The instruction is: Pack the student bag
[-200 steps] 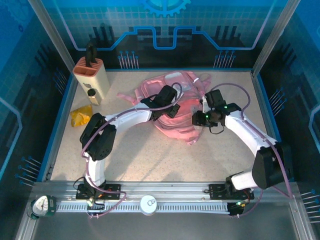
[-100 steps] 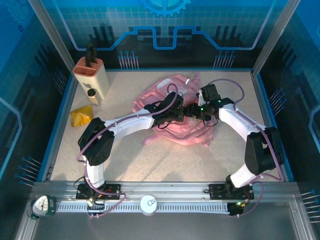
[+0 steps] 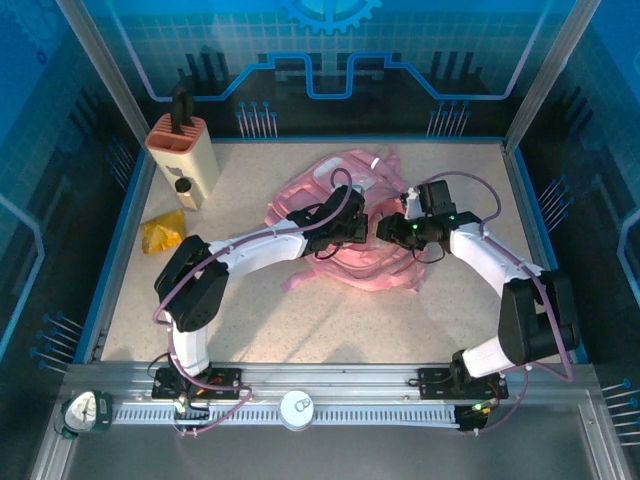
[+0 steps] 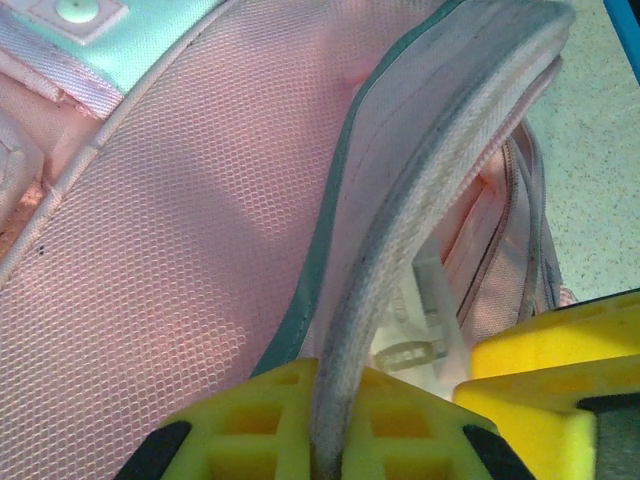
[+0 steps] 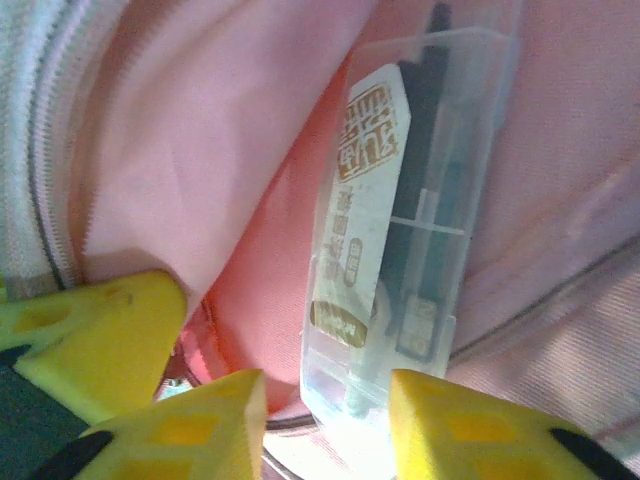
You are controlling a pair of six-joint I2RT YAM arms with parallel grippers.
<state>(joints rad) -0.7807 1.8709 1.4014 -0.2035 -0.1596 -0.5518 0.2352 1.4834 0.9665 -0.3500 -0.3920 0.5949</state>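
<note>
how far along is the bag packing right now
Done: the student bag is open, its edge pinched by the left gripper. In hand: a clear pen case sits at the opening, between the fingers of the right gripper. Left: push it in, perhaps add the yellow packet, then zip.

We see our left gripper (image 4: pixel 335 400) pinched tight on the grey-edged rim of the student bag (image 4: pixel 180 220), pink mesh spreading left, a clear plastic piece (image 4: pixel 425 310) inside the opening, and speckled table (image 4: pixel 600 170) at the right edge.
</note>
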